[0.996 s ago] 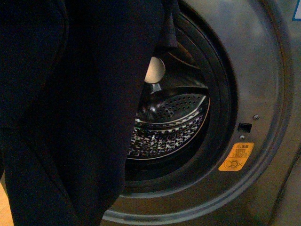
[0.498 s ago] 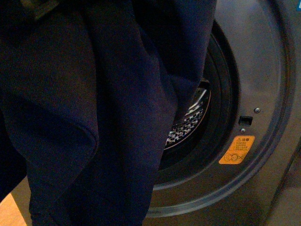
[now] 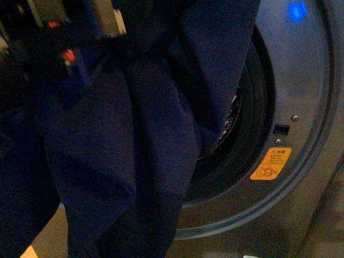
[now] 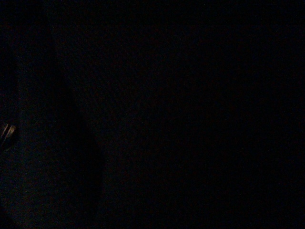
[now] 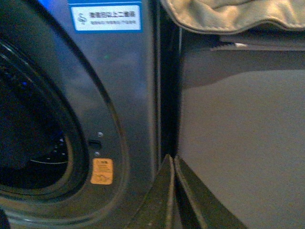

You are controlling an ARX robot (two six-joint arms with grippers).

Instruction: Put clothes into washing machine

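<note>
Left gripper point(image 3: 72, 59): blurred black hardware with small red marks and a pale grey block, high in the front view. Its fingers are lost against the cloth, so I cannot tell whether they are wide, narrow or clamped.
Left wrist view: dark.
Right gripper point(image 5: 171, 161): two dark olive tapered fingers with their tips pressed together and nothing between them. It sits before the seam between the machine and its neighbour.
Clothes point(image 3: 134, 150): a dark navy, soft, matt knit garment hanging in long limp folds below the left gripper. It covers most of the porthole in the front view. Its upper fold lies across the black rim; whether it reaches inside the drum I cannot tell.
Washing machine point(image 3: 301, 86): a dark grey, smooth, faintly glossy front with a broad round dished surround.
Porthole rim point(image 3: 258, 134): a black, ribbed ring.
Drum point(image 3: 232, 119): only a sliver of shiny perforated steel shows past the cloth.
Latch slot point(image 3: 280, 129): small, black and rectangular, with a little round screw above and below.
Orange sticker point(image 3: 271, 163): a slanted rectangle with a warning triangle and a crossed-circle sign; the text is too small to read.
Blue light point(image 3: 295, 9): a soft glow high on the front.
White label point(image 5: 105, 17): blue-bordered, with a logo and two lines of unreadable print.
Grey panel point(image 5: 238, 143): flat and matt, just beside the machine.
Beige cloth point(image 5: 228, 14): thick and hemmed, draped over the panel's top.
</note>
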